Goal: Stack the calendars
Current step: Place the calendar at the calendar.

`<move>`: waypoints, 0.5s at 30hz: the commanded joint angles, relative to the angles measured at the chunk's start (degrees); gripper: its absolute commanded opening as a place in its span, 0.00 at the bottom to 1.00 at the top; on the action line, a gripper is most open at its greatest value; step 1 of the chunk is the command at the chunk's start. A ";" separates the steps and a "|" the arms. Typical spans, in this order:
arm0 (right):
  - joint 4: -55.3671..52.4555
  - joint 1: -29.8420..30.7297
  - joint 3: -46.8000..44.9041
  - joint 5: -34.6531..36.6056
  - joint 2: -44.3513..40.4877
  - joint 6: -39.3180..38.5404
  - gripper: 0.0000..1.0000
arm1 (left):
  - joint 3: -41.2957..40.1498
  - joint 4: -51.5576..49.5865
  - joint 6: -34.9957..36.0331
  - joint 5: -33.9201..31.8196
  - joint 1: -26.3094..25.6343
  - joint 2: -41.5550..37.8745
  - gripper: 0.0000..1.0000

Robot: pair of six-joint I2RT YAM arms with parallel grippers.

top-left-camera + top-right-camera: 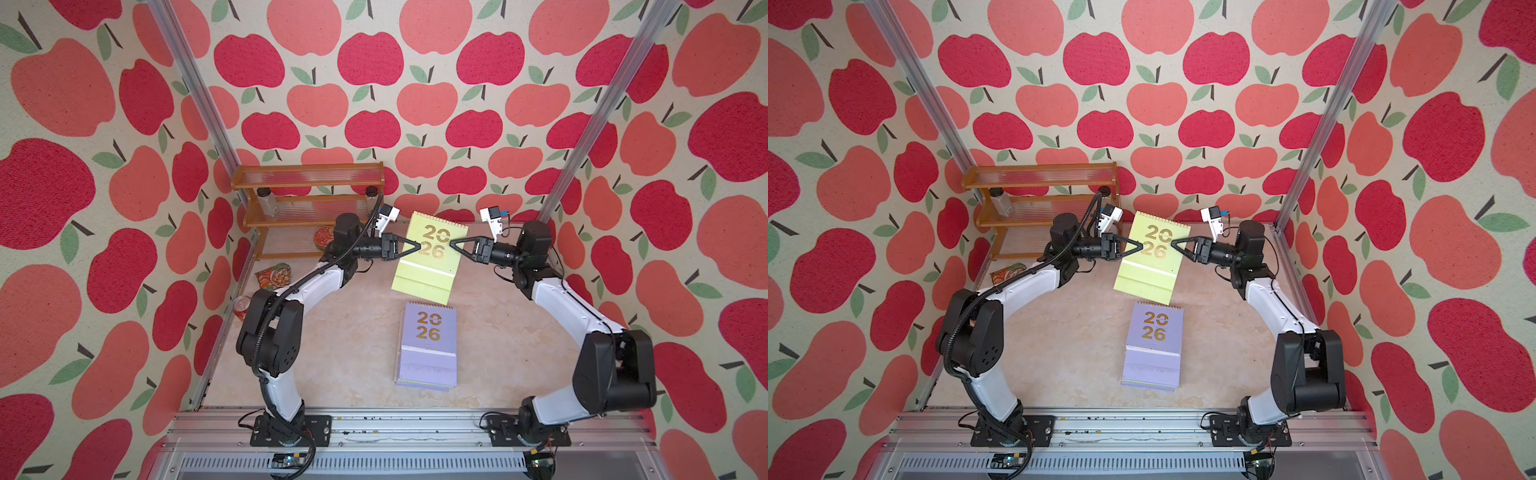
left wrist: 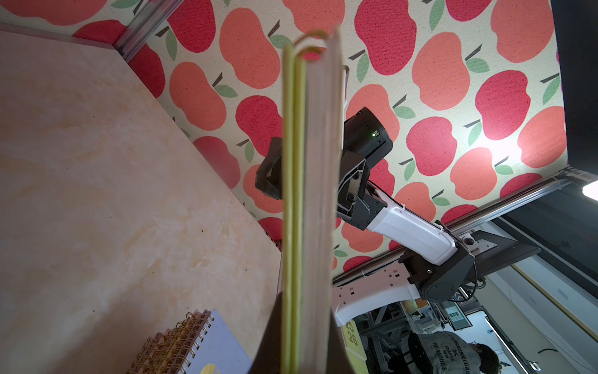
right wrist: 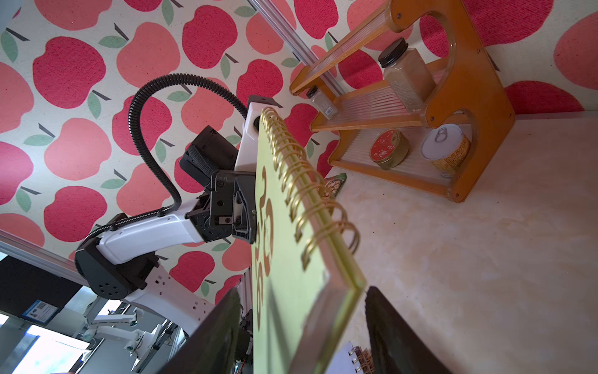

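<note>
1. I see the left gripper (image 1: 419,246) clenched on the left edge of the yellow-green calendar (image 1: 428,274). In the left wrist view this calendar (image 2: 310,194) runs edge-on between the two jaws, which press on it from both sides
2. The yellow-green calendar hangs clear of the table (image 1: 332,353), at mid-width and toward the far side. Its gold "2026" cover faces up and its spiral edge points far. It is turned slightly, with the near end swung left
3. The right gripper (image 1: 452,244) sits at the right edge of the same calendar, level with the numerals and facing the left gripper across it
4. I read the right gripper as released. In the right wrist view its fingers (image 3: 398,333) straddle the calendar (image 3: 291,291), and a gap shows between this finger and the calendar's underside
5. The lilac calendar (image 1: 428,332) lies flat on the table, just nearer than the held one, spiral edge far. The left wrist view shows several spiral bindings stacked beneath its cover (image 2: 223,346)
6. A wooden rack (image 1: 307,183) stands in the far-left corner, and a snack packet (image 1: 274,276) lies on the table just nearer than it
</note>
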 commanded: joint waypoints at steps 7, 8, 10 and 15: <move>8.45 3.82 -1.60 0.77 0.44 4.26 0.35 | 0.84 3.34 0.47 0.14 0.00 -2.42 0.00; 9.42 4.22 -2.04 1.42 0.36 4.87 0.28 | 0.74 3.45 0.48 0.05 0.00 -2.43 0.00; 10.77 5.00 -2.87 2.17 0.31 5.82 0.16 | 0.56 3.55 0.54 -0.04 0.00 -2.39 0.00; 9.60 5.52 -3.75 2.49 -0.32 5.67 0.00 | 0.17 2.20 1.29 0.22 0.56 -2.87 0.05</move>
